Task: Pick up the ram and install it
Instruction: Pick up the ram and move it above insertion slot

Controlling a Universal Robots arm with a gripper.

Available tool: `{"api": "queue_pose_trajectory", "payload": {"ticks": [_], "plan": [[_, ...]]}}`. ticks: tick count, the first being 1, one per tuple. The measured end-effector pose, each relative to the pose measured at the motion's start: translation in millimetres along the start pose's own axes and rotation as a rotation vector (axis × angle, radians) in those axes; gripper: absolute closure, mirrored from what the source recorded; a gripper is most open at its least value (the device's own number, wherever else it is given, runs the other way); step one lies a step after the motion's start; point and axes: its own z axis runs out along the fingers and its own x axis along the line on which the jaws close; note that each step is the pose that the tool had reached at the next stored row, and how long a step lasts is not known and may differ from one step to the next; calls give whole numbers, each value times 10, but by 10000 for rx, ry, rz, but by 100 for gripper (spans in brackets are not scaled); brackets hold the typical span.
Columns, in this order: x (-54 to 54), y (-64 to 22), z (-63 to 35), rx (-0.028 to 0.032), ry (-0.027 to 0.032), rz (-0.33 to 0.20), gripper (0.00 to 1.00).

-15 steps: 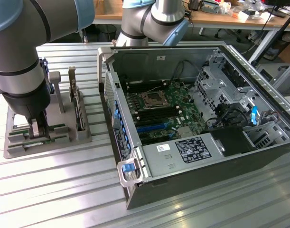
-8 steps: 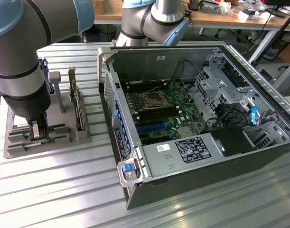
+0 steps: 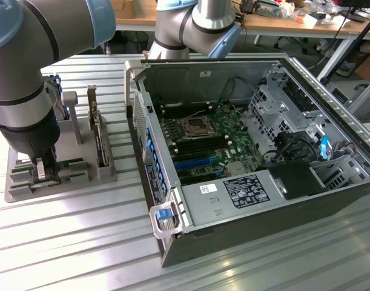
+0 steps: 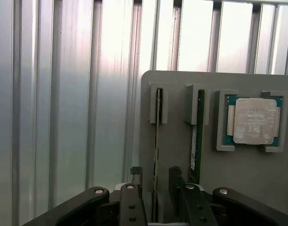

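End effector (image 4: 155,173) low over the grey plastic holder tray (image 4: 176,89), jaws partly open, straddling the long thin green ram stick (image 4: 156,136), neither finger touching it. Stick stands on edge in its slot; twin green stick (image 4: 196,136) just beside; ribbed aluminium bench (image 4: 63,94) beneath.

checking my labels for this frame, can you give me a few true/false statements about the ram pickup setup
1. The end effector is open, with the ram between its fingers. True.
2. The ram is lifted clear of the gray holder. False: it stands in its slot, as does the second stick.
3. A processor chip lies in a recess of the holder. True.
4. The computer case has its side panel on. False: it lies open, with the motherboard showing.
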Motion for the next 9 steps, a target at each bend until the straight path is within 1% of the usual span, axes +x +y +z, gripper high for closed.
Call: {"api": "queue_pose_trajectory", "payload": {"ticks": [3,9], "plan": [[0,3,35,-2,1,-2,64],[-1,6,65,-2,2,-2,64]]}}
